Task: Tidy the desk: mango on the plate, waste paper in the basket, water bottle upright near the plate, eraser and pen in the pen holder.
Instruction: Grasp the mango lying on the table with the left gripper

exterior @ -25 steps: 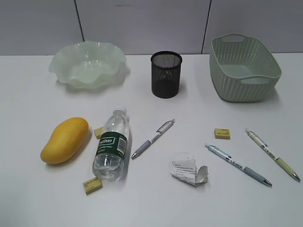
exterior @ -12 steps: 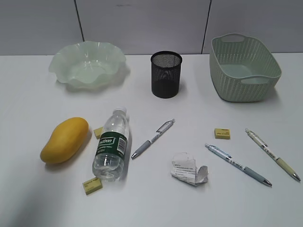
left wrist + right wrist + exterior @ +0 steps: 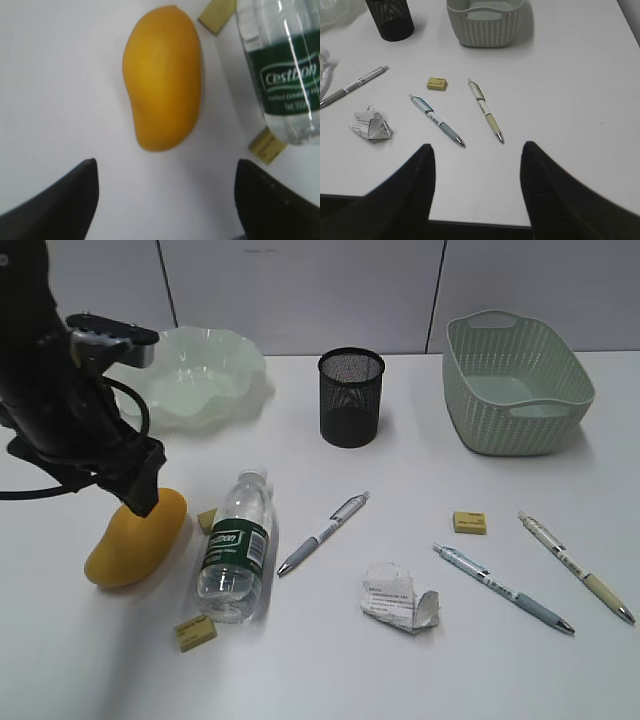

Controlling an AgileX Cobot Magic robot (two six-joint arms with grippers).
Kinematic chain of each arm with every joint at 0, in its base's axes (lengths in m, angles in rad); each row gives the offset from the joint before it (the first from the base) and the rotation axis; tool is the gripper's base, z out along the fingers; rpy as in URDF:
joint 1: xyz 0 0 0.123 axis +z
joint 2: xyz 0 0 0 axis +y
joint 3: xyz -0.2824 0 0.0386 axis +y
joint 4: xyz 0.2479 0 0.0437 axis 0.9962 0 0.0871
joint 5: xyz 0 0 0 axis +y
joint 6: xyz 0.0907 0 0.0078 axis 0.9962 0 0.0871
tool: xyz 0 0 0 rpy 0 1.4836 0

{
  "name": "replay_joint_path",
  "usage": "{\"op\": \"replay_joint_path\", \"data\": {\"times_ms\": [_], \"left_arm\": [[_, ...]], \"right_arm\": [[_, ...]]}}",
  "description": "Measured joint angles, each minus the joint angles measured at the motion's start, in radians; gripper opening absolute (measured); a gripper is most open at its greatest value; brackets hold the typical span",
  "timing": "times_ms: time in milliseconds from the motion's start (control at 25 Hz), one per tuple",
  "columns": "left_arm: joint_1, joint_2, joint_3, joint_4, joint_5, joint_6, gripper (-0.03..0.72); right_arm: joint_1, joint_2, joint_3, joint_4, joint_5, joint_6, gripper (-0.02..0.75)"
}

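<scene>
The yellow mango [image 3: 130,545] lies at the left of the white desk [image 3: 330,660]. My left gripper [image 3: 138,498] hangs open just over its far end; in the left wrist view the mango [image 3: 162,77] lies ahead of the open gripper [image 3: 166,165], untouched. The water bottle [image 3: 238,545] lies on its side beside the mango, with yellow erasers [image 3: 195,632] [image 3: 207,519] next to it. The waste paper [image 3: 398,597] lies mid-front. A third eraser [image 3: 469,522] and three pens [image 3: 323,532] [image 3: 503,588] [image 3: 575,566] lie loose. My right gripper [image 3: 477,147] is open and empty over the desk's front edge.
The wavy green plate [image 3: 215,360] stands at the back left, partly behind my left arm. The black mesh pen holder [image 3: 351,397] is at the back middle, the green basket [image 3: 515,385] at the back right. A grey wall runs behind the desk.
My left arm has come into the exterior view from the left and now hangs over the mango. Nothing on the desk has moved.
</scene>
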Motion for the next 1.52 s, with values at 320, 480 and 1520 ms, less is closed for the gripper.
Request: {"op": "replay_joint_path", "data": {"times_ms": [320,480,1520], "left_arm": [[-0.002,0.203,-0.097,-0.009,-0.038,-0.021,0.647],[0.002,0.257,-0.110,-0.009,-0.060,-0.050,0.647],[0.046,0.366,-0.128,-0.070,-0.106,-0.036,0.624]], "right_arm": [[0.000,0.000,0.000,0.000,0.000,0.000,0.438],[0.000,0.000,0.000,0.000,0.000,0.000,0.438],[0.000,0.000,0.000,0.000,0.000,0.000,0.438]]}}
